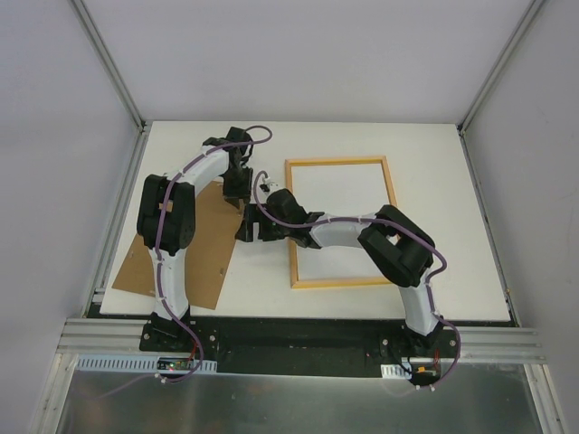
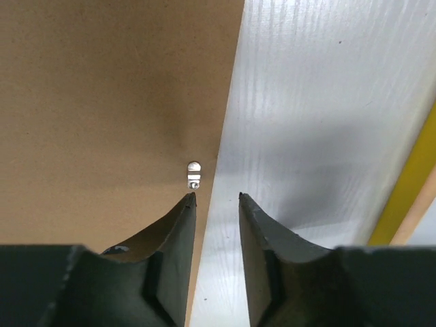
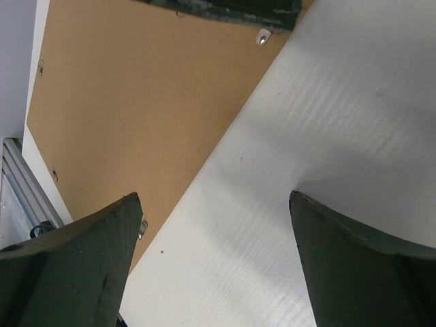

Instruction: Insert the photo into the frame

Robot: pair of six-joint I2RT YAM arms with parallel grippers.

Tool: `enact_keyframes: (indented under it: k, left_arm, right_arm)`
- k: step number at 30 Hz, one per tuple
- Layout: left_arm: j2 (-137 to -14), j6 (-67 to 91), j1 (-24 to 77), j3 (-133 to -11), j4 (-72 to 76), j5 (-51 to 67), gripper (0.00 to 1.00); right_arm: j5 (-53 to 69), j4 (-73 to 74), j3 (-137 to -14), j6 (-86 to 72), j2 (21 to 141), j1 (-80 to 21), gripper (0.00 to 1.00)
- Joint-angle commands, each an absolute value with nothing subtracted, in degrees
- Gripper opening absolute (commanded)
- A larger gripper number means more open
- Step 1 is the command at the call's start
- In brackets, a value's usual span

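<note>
Top external view is showing the frame (image 1: 339,163) lying flat on the table (image 1: 434,154), pale wood side up, right of centre, with only white showing inside it. The photo is not appearing in any view. I cannot tell whether it is lying face down in the frame or hiding under something. Just left of the frame, a brown board (image 1: 204,244) is lying askew.

The left gripper (image 1: 237,190) is pointing down at the board's far right corner. Its fingers are slightly parted around nothing, one tip over the board and one over the table, beside a small metal clip (image 2: 194,175). The right gripper (image 1: 246,224) is sitting close by over the same edge, spread wide and empty.

The main risk, I judge, is crowding: both arms are working at one corner and could knock together. A thin flat board may also slide rather than lift, bumping the frame out of place.
</note>
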State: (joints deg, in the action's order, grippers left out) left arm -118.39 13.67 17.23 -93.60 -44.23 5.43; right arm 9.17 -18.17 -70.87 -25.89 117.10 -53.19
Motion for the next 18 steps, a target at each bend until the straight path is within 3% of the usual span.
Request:
enact_keyframes:
  k: [1, 6, 18]
  left_arm:
    - [-116.28, 12.75, 17.49, -92.38, -46.67, 2.46, 0.35]
    - [-115.05, 11.25, 17.49, -90.61, -46.32, 1.49, 0.41]
    - [-119.44, 8.62, 17.58, -92.81, -45.27, 1.58, 0.32]
  right_arm:
    - [6.33, -21.97, -68.47, -25.66, 112.33, -53.26, 0.92]
    - [4.92, -21.97, -67.33, -26.37, 110.92, -53.17, 0.91]
    - [3.08, -23.20, -62.40, -27.16, 105.38, -51.42, 0.91]
